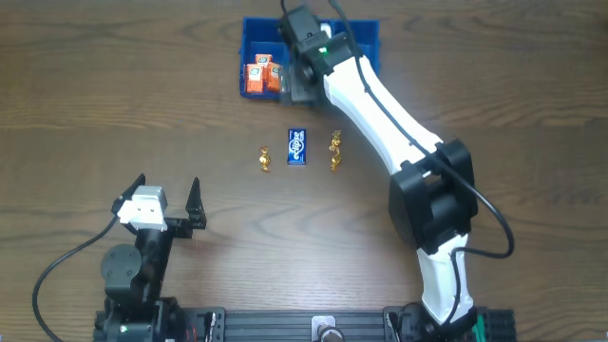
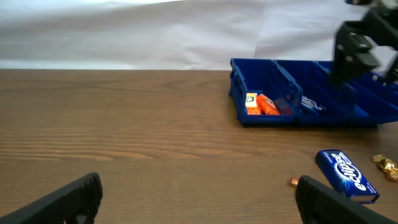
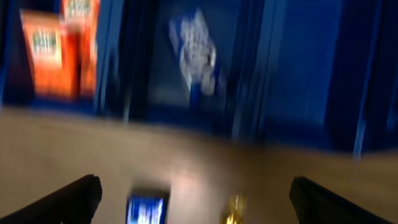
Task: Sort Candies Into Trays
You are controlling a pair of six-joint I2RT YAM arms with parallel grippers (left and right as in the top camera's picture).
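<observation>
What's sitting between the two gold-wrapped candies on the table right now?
A blue candy packet lies between the left gold candy and the right gold candy, touching neither. The top view shows this.

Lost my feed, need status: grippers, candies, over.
Left gripper open, empty. Right gripper open, empty, at blue plastic tray. Blue rectangular candy pack, two gold-wrapped candies on wooden table. Nothing blocking.

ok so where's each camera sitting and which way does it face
Top view: fixed overhead, looking down on the table; both arms show, the right arm stretched to the blue tray.
Left wrist view: low over the table, facing the tray; the open left end effector shows.
Right wrist view: by the tray's near wall, looking into it; the open right end effector shows.
All share the orange candies and blue candy bar.
</observation>
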